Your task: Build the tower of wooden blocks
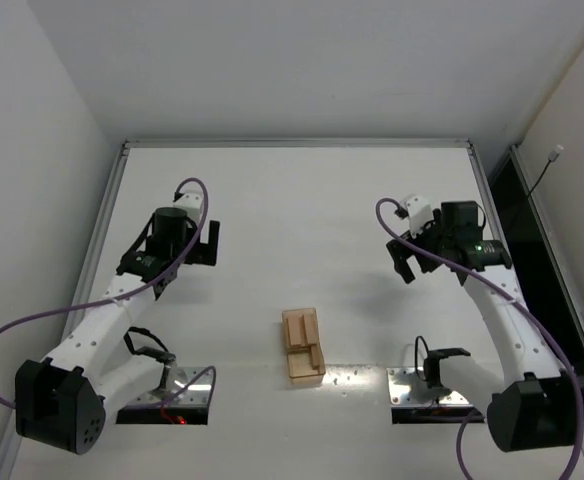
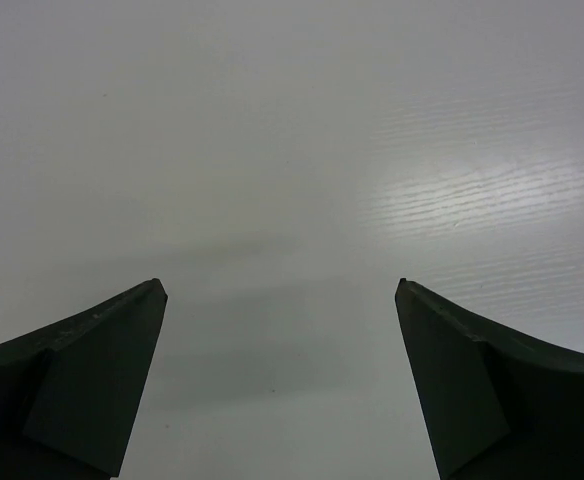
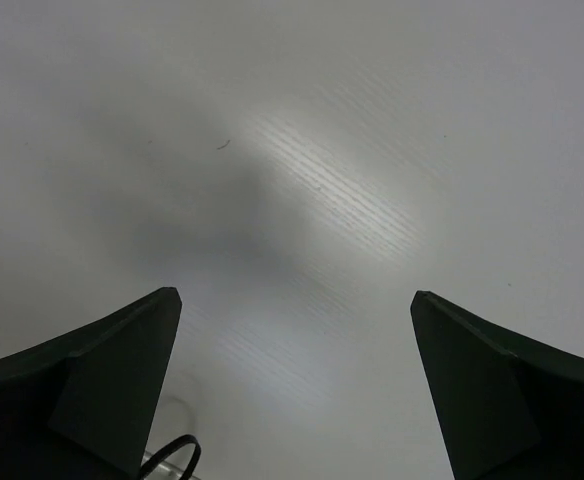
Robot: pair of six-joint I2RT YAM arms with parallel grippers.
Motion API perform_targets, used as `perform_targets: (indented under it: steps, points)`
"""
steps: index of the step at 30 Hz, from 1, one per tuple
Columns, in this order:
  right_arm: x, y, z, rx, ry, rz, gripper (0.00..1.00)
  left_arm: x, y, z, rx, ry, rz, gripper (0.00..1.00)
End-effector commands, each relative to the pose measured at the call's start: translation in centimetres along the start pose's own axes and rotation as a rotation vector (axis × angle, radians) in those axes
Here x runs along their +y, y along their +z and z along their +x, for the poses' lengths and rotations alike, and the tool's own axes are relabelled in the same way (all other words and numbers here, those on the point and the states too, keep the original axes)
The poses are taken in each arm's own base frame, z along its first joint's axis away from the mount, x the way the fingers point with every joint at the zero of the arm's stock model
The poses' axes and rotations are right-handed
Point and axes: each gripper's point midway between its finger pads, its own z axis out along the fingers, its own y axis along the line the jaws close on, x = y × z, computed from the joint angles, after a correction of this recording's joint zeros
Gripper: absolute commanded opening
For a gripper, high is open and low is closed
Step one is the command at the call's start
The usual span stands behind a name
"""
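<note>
The wood blocks [image 1: 307, 352] lie packed together as a small tan cluster in an orange-tan tray [image 1: 286, 340] at the table's middle front, between the two arm bases. I cannot tell single planks apart. No crossed stack shows on the table. My left gripper [image 1: 209, 243] hangs open and empty over bare table to the far left of the tray; its wrist view [image 2: 280, 285] shows only white surface between the fingers. My right gripper [image 1: 405, 262] is open and empty over bare table to the far right of the tray, as its wrist view [image 3: 295, 292] also shows.
Metal base plates [image 1: 167, 392] [image 1: 427, 392] sit at the near edge beside the tray. Purple cables [image 1: 187, 190] loop off both arms. A raised rim [image 1: 297, 143] bounds the table at the back and sides. A black cable loop [image 3: 167, 458] shows low in the right wrist view.
</note>
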Motion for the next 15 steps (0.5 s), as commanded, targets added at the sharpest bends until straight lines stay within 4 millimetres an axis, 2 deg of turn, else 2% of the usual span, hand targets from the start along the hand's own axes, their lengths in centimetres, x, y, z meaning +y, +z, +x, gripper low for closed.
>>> perform_targets:
  steps: [1, 3, 4, 5, 6, 7, 8, 11, 15]
  points:
    - [1.9, -0.9, -0.8, 0.003, -0.076, -0.137, 0.99, -0.2, -0.1, -0.5, -0.011, 0.049, 0.017, 1.00]
    - [2.7, -1.6, -1.6, -0.008, -0.161, -0.224, 0.95, -0.1, -0.3, -0.7, -0.020, 0.070, 0.017, 1.00]
    - [4.8, -1.9, -0.8, 0.030, -0.164, -0.352, 0.91, 0.1, -0.3, -0.8, -0.020, 0.081, 0.008, 1.00]
    - [5.3, -2.1, -0.7, 0.037, -0.221, -0.403, 0.87, 0.1, -0.3, -0.8, -0.020, 0.081, 0.008, 1.00]
    - [6.0, -2.6, -1.5, 0.025, -0.252, -0.456, 0.85, 0.5, -0.3, -0.8, -0.020, 0.091, -0.015, 1.00]
    - [7.2, -3.3, -0.7, 0.075, -0.263, -0.525, 0.85, 0.8, -0.3, -0.8, -0.019, 0.091, -0.031, 1.00]
    - [7.4, -3.2, -0.2, 0.101, -0.321, -0.570, 0.83, 1.1, -0.3, -0.8, -0.019, 0.091, -0.046, 1.00]
    - [8.6, -3.8, 0.6, 0.150, -0.416, -0.645, 0.80, 2.1, -0.3, -0.3, -0.007, 0.113, -0.103, 1.00]
    - [9.8, -3.6, 1.0, 0.153, -0.590, -0.672, 0.80, 3.1, -0.3, -0.1, -0.003, 0.118, -0.147, 1.00]
